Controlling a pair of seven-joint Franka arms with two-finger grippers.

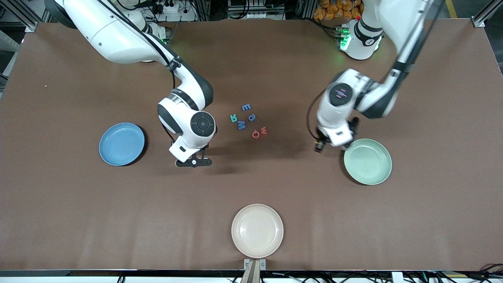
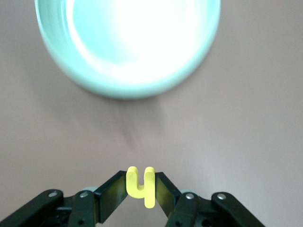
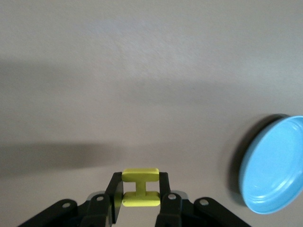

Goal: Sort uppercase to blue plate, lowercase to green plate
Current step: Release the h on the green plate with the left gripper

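Note:
My left gripper [image 2: 141,189] is shut on the yellow lowercase h [image 2: 141,186]. It hangs over the table just beside the rim of the green plate [image 1: 368,161], which also shows at the top of the left wrist view [image 2: 118,90]. My right gripper [image 1: 195,162] is shut on the yellow uppercase H [image 3: 140,187], over bare table between the blue plate [image 1: 122,144] and the other letters. On the table lie a blue m [image 1: 246,107], teal R [image 1: 234,117], blue a [image 1: 252,117], blue M [image 1: 241,125], red w [image 1: 263,130] and red Q [image 1: 256,135].
A cream plate [image 1: 257,230] sits near the table edge closest to the front camera, midway between the arms. The blue plate [image 3: 274,165] shows at the edge of the right wrist view.

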